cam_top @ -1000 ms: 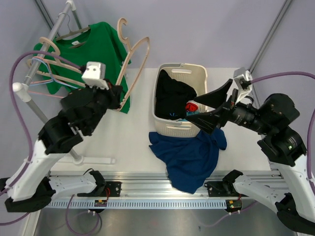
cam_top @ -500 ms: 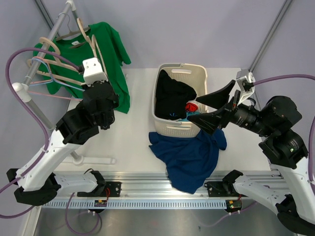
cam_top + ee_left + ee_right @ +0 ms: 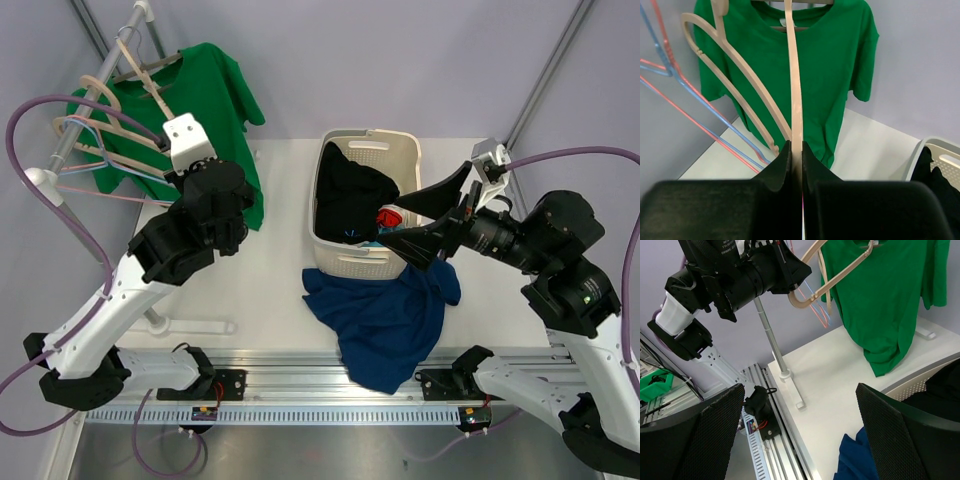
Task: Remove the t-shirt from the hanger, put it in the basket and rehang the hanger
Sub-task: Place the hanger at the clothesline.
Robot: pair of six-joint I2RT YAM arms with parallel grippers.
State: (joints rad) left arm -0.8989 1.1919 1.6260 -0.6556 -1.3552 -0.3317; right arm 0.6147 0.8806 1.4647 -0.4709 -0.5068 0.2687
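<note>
A green t-shirt [image 3: 215, 90] hangs on a hanger at the clothes rail [image 3: 95, 95], filling the back of the left wrist view [image 3: 830, 75]. My left gripper [image 3: 796, 152] is shut on the lower end of a bare beige wooden hanger [image 3: 792, 75], which rises in front of the shirt's neck. From above, that hanger [image 3: 145, 80] lies against the rail, across the shirt. My right gripper [image 3: 420, 218] stands open over the basket's right side, holding nothing [image 3: 800, 440].
A white laundry basket [image 3: 365, 140] with dark clothes stands mid-table. A blue t-shirt [image 3: 385, 320] lies crumpled in front of it. Another beige hanger [image 3: 735, 80] and blue and red wire hangers [image 3: 670, 85] hang on the rail. The rack's foot [image 3: 190, 325] rests near the left front.
My left arm has swung the beige hanger from the shirt's right side leftwards and back to the rail. The right gripper has hardly shifted and stays open.
</note>
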